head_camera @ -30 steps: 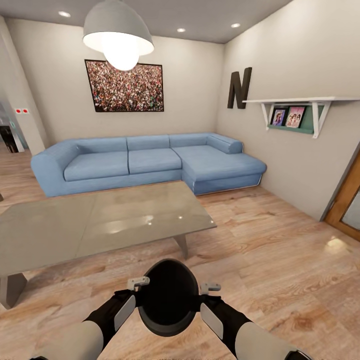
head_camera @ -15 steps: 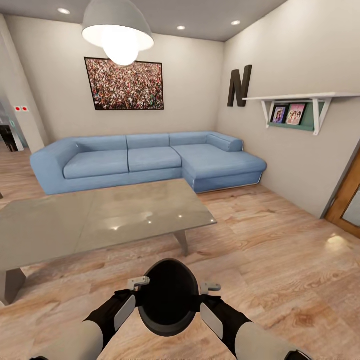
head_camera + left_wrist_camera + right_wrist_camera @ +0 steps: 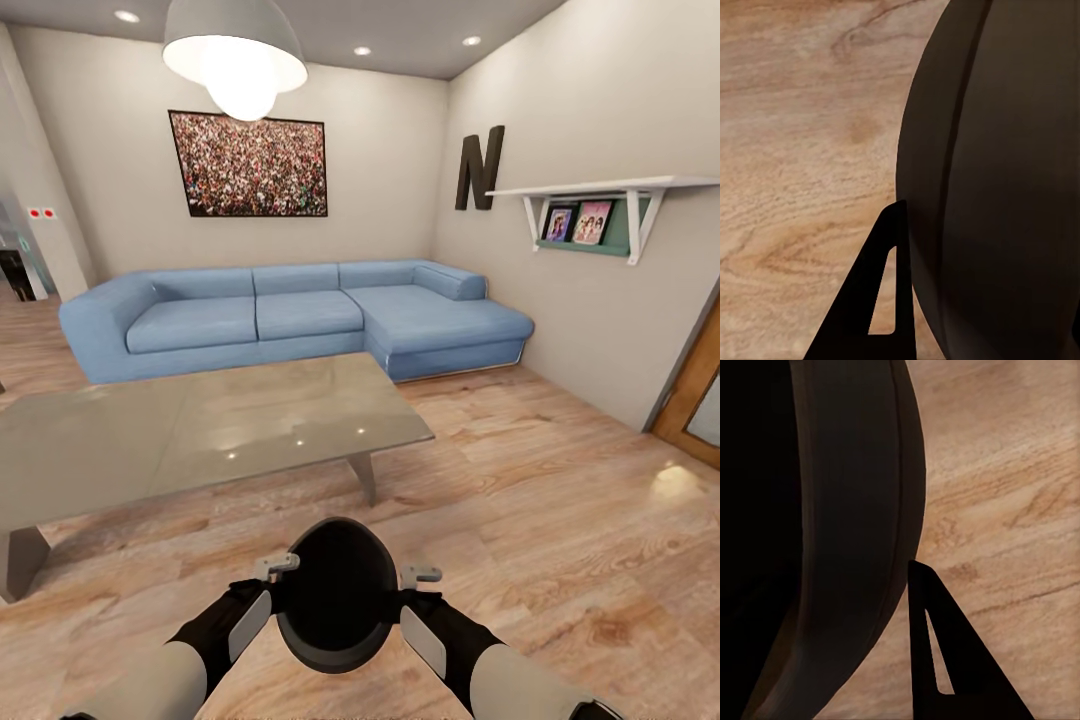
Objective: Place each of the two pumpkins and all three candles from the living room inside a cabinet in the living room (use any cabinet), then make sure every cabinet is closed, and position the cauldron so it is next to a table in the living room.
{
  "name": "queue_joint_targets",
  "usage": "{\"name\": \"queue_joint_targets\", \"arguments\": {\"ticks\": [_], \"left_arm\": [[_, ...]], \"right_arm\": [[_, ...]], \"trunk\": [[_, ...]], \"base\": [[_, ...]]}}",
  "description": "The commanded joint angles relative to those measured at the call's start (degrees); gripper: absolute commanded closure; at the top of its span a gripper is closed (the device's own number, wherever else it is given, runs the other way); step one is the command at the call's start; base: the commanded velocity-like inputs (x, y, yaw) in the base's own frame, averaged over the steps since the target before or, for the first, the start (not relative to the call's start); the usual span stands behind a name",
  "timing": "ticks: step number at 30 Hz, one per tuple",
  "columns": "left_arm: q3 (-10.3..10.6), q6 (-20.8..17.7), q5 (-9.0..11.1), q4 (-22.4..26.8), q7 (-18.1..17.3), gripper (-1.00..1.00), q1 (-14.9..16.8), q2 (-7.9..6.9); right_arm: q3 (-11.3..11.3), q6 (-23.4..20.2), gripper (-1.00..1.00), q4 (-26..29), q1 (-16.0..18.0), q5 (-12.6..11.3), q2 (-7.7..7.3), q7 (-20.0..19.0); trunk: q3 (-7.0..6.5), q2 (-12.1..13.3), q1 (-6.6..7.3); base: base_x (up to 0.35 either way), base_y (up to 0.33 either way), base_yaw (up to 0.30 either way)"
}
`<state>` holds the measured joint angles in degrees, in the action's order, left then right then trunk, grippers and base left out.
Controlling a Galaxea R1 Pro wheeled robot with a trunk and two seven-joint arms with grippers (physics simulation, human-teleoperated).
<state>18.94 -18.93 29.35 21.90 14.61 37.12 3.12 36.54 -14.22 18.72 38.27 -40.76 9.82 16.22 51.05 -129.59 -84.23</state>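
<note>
We clamp one cauldron (image 3: 338, 592) between our left gripper (image 3: 272, 572) and right gripper (image 3: 415, 580), above the wood floor (image 3: 560, 520). One grey table (image 3: 200, 430) and one blue sofa (image 3: 290, 320) sit slightly higher than before.

Only readable sign: large dark letter "N" (image 3: 479, 168) mounted on the right wall (image 3: 600, 90), upper right of the head view, just left of the white shelf (image 3: 600, 187).
</note>
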Motion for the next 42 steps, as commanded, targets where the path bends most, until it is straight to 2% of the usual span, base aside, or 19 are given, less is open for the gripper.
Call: {"name": "queue_joint_targets", "arguments": {"ticks": [1,7,20,42], "left_arm": [[0.3,-0.1,0.3,0.3,0.5,1.0,0.1,-0.05],[0.3,-0.1,0.3,0.3,0.5,1.0,0.1,-0.06],[0.1,-0.1,0.3,0.3,0.5,1.0,0.1,-0.07],[0.0,-0.2,0.3,0.3,0.5,1.0,0.1,-0.12]], "right_arm": [[0.5,-0.3,1.0,0.1,0.1,0.0,-0.06,0.6],[0.5,-0.3,1.0,0.1,0.1,0.0,-0.06,0.6],[0.5,-0.3,1.0,1.1,0.1,0.0,-0.2,0.7],[0.5,-0.4,1.0,1.3,0.1,0.0,-0.24,0.7]], "trunk": [[0.23,-0.4,-0.21],[1.31,-2.9,-1.53],[1.31,-2.9,-1.53],[1.31,-2.9,-1.53]], "base": [[0.0,0.0,0.0],[0.0,0.0,0.0],[0.007,0.0,0.0],[0.192,0.0,0.0]]}}
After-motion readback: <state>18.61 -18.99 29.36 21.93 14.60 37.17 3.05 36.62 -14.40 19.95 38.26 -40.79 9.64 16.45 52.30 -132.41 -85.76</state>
